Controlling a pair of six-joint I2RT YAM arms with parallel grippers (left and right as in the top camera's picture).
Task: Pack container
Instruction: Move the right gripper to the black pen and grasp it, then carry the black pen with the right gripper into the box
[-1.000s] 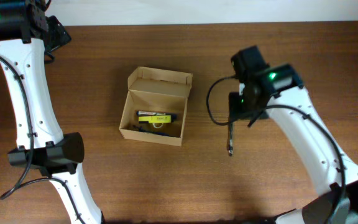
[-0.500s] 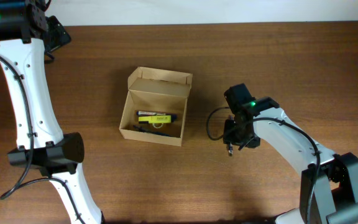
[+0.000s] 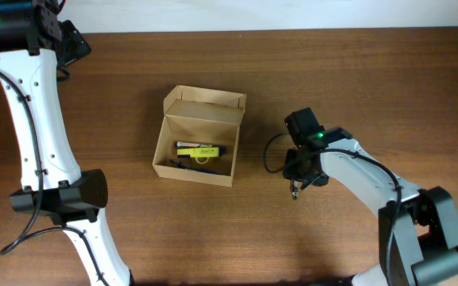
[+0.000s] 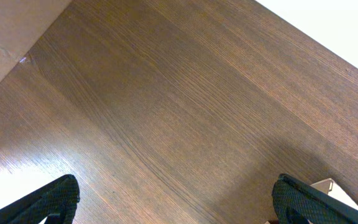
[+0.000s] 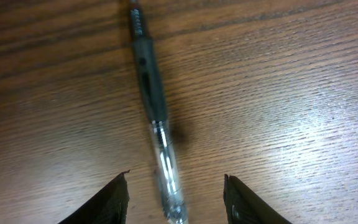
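The container (image 3: 197,147) is a small tan cardboard box with its lid flap open at the back. It stands left of the table's middle and holds a yellow item and dark pens. A dark pen with a clear barrel (image 5: 155,121) lies on the wood right of the box; its tip shows below the arm in the overhead view (image 3: 294,193). My right gripper (image 5: 176,193) is open and low over this pen, one finger on each side, not touching it. My left gripper (image 4: 173,199) is open over bare wood, far from the box.
The left arm (image 3: 34,119) rises along the table's left side. The table's far edge (image 3: 293,30) meets a white wall. A pale corner (image 4: 325,184) shows beside the left gripper's right finger.
My right arm has come down over the pen, from high above it one second ago to low with the fingers astride it now. The left arm and the box have not moved.
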